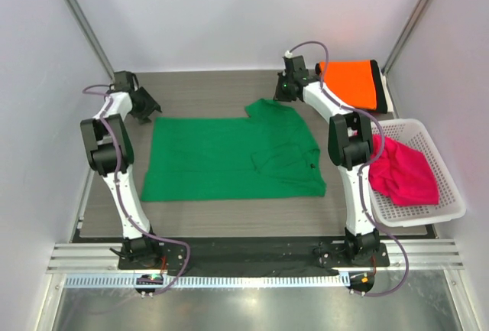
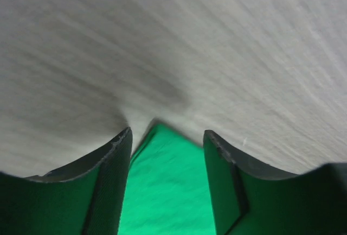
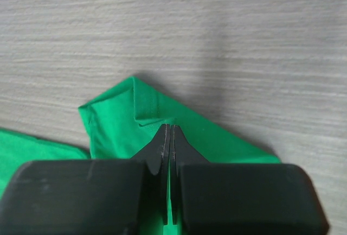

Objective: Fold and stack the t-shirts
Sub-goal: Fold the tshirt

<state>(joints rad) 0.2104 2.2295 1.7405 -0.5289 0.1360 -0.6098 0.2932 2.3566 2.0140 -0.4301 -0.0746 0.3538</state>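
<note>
We see the green t-shirt (image 1: 229, 159) spread flat and mostly smooth to the left of the white mesh basket (image 1: 451, 193), apart from it, with the right arm standing between the two. Its body is a wide rectangle, and the end nearer the basket is folded over itself, with one sleeve pointing away towards the far wall. The right gripper (image 3: 168, 129) sits at that sleeve, its jaws pressed together and pinching a raised crease of green cloth. The left gripper (image 2: 167, 133) is at the shirt's corner farthest from the basket, with its jaws apart and the corner tip lying between them on the table.

Just beyond the basket's far rim we find the orange t-shirt (image 1: 350, 82), folded into a neat rectangle, with the edge of the black t-shirt (image 1: 377, 79) showing under it.

The table (image 1: 206, 90) is grey with a fine wood grain, and plain white walls (image 1: 229, 17) close it in behind and on both sides.

Inside the basket the magenta t-shirt (image 1: 401, 170) lies crumpled, filling the half nearer the green shirt, with one fold draped over the rim there.
</note>
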